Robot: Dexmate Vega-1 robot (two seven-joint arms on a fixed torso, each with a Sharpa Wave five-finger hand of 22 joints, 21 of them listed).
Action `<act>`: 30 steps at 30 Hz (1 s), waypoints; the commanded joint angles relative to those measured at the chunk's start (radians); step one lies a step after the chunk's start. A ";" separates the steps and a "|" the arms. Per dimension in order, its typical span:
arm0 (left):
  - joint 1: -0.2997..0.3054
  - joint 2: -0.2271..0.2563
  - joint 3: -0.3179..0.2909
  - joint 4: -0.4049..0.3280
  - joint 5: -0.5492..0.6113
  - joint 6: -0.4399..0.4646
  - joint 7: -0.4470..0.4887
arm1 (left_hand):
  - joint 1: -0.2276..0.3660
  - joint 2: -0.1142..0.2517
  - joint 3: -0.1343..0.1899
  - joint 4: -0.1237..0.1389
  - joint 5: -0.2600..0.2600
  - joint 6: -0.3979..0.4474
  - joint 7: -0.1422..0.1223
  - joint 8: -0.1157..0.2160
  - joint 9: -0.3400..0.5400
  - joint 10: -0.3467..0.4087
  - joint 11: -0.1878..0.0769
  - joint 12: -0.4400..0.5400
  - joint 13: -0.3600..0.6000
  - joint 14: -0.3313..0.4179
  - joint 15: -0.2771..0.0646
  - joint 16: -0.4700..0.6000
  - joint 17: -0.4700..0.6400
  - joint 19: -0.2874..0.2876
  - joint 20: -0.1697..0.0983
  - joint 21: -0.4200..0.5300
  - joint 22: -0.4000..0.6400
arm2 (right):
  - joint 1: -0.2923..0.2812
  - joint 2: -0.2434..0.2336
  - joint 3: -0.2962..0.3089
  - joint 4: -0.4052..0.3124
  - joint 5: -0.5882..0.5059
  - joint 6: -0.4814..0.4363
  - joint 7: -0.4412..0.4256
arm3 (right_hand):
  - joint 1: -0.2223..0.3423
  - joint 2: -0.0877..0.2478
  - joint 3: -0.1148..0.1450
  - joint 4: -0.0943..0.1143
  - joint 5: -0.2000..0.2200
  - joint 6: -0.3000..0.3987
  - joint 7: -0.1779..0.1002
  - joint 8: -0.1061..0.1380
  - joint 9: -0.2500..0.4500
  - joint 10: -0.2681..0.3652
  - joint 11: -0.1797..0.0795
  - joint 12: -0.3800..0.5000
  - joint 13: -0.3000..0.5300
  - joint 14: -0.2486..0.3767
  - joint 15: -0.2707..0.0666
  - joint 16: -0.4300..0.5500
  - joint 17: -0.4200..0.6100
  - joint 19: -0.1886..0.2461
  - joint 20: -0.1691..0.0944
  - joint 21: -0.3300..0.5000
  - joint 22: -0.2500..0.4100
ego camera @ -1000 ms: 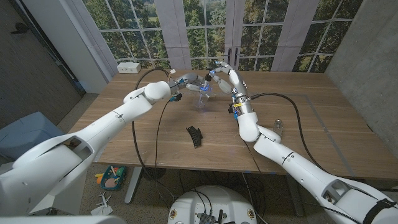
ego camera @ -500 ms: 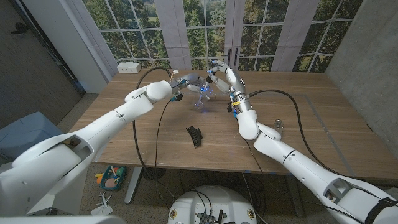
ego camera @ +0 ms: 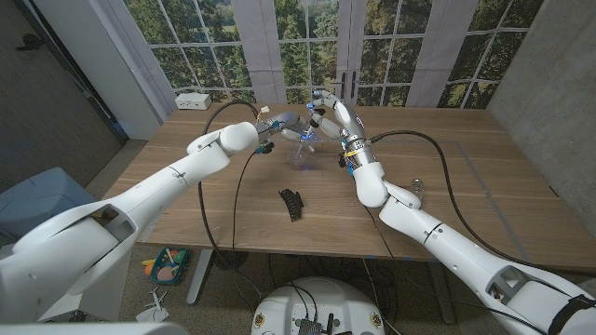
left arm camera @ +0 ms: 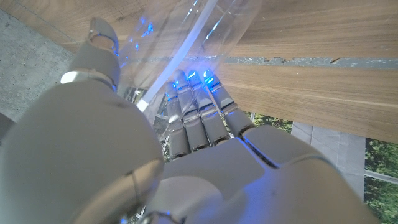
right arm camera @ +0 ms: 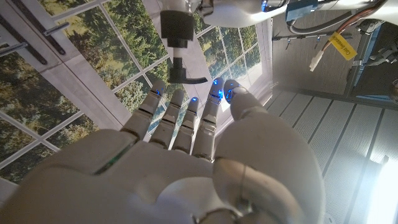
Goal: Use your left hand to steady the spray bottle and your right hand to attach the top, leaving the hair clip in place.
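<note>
White arms, blue-lit fingertips (right arm camera: 219,83)

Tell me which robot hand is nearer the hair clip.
Neither clearly. Both the left robot hand and right robot hand are at the spray bottle, well beyond the hair clip.

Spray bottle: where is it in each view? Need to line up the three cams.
Head view: spray bottle at far table centre, between the left hand and right hand.
Left wrist view: clear body just past the fingers.
Right wrist view: can't make it out.
Shared landmark: the wooden table.
</note>
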 commanded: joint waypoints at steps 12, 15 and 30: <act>0.039 0.026 -0.023 -0.064 0.005 0.023 0.012 | 0.242 0.251 0.059 0.066 0.003 0.241 -0.072 0.003 0.003 0.229 -0.176 0.002 0.002 0.011 -0.164 0.001 0.004 0.002 -0.051 0.008 0.000 | -0.003 0.007 0.006 -0.007 0.070 -0.036 0.046 | -0.080 -0.008 -0.038 0.018 -0.004 -0.075 0.032 -0.030 0.007 -0.020 0.020 -0.002 0.006 -0.025 -0.047 0.014 0.036 -0.010 0.015 0.008 0.000; 0.037 0.021 -0.023 -0.053 0.000 0.023 0.009 | 0.242 0.252 0.059 0.066 0.003 0.241 -0.071 0.003 0.003 0.229 -0.176 0.001 0.002 0.012 -0.164 0.001 0.004 0.001 -0.051 0.008 0.000 | 0.000 0.008 0.006 0.016 0.067 0.025 0.018 | -0.083 -0.019 -0.043 0.007 -0.003 -0.130 0.041 -0.054 0.006 -0.026 0.023 -0.001 0.007 -0.027 -0.043 0.015 0.039 -0.011 0.020 0.010 0.000; 0.015 0.000 -0.022 0.005 -0.018 -0.005 0.007 | 0.243 0.252 0.058 0.066 0.003 0.242 -0.071 0.001 0.003 0.230 -0.177 0.000 0.003 0.012 -0.164 0.001 0.004 0.002 -0.052 0.011 0.000 | -0.035 0.016 0.029 0.038 0.008 0.116 -0.099 | -0.087 -0.035 -0.026 -0.002 0.006 -0.012 0.066 0.015 0.030 -0.019 0.022 0.007 0.010 -0.012 -0.050 0.006 0.032 -0.005 0.019 0.017 0.001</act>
